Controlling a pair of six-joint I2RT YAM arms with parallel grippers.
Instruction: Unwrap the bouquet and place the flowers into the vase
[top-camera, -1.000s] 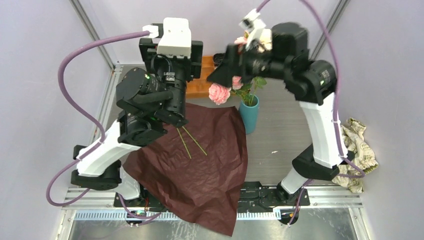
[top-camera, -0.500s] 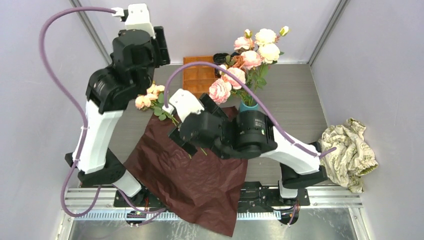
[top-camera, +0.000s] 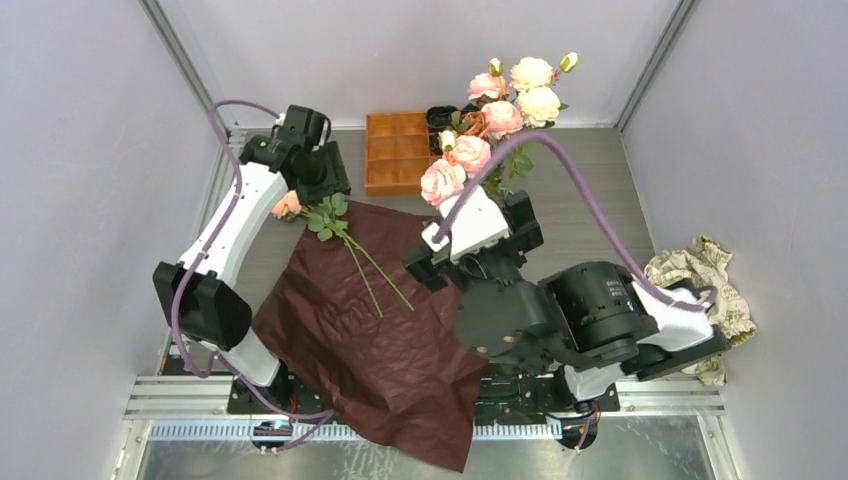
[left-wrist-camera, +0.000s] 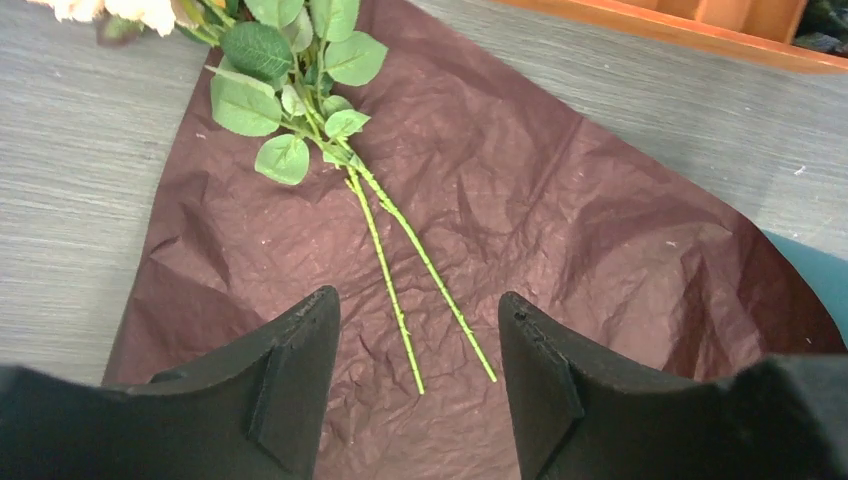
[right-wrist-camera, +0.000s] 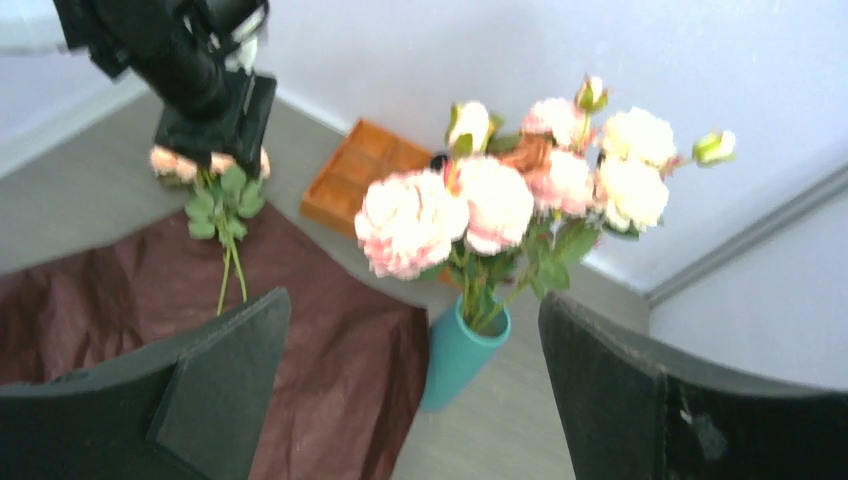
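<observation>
Since two flowers (left-wrist-camera: 385, 240) lie loose on the paper (left-wrist-camera: 600, 200), just ahead of and below the left tool (left-wrist-camera: 417, 310), they look to be what is left to move. The rest stand in the vase (right-wrist-camera: 460, 355), ahead of the right tool (right-wrist-camera: 412, 300). Both stems are thin and wiry, probably light, springy and slick. The bare length between leaves and cut ends seems the best hold, since the soft peach blooms beyond would crush. The left tool is partly open and empty; the right gapes wide, also empty. The paper is crinkled matte maroon over a grey grained worktop (left-wrist-camera: 80, 150), and the vase is smooth, teal and tapered.
</observation>
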